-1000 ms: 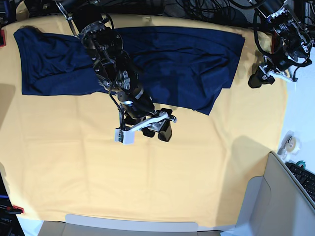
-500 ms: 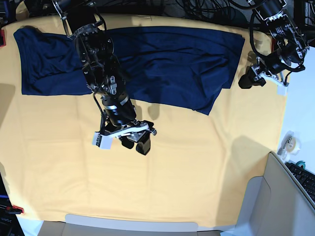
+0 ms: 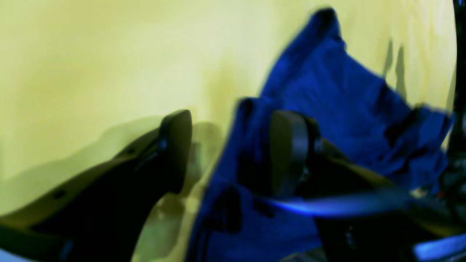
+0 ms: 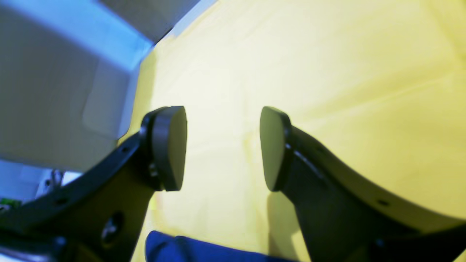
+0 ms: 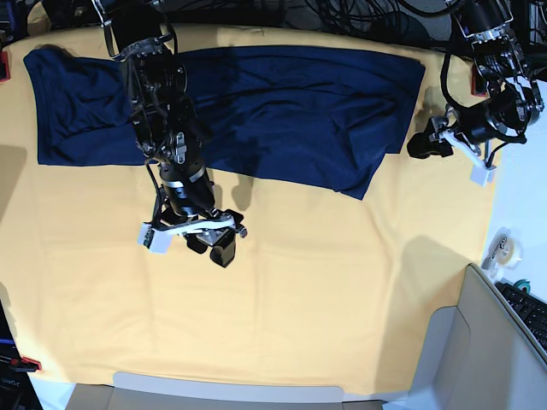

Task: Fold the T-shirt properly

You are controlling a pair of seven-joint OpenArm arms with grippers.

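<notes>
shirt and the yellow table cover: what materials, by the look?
T-shirt: soft matte knit, probably cotton jersey; it lies limp with shallow ripples, no sheen. Table cloth: thin woven-looking fabric, matte yellow-orange, with faint fold creases; fibre cannot be told.

Navy T-shirt (image 5: pixel 282 102), spread flat, wrinkled, along table's far edge

yellow-orange table cloth (image 5: pixel 325 282), tape roll (image 5: pixel 500 248), keyboard (image 5: pixel 532 312), grey bin (image 5: pixel 491 359)
</notes>
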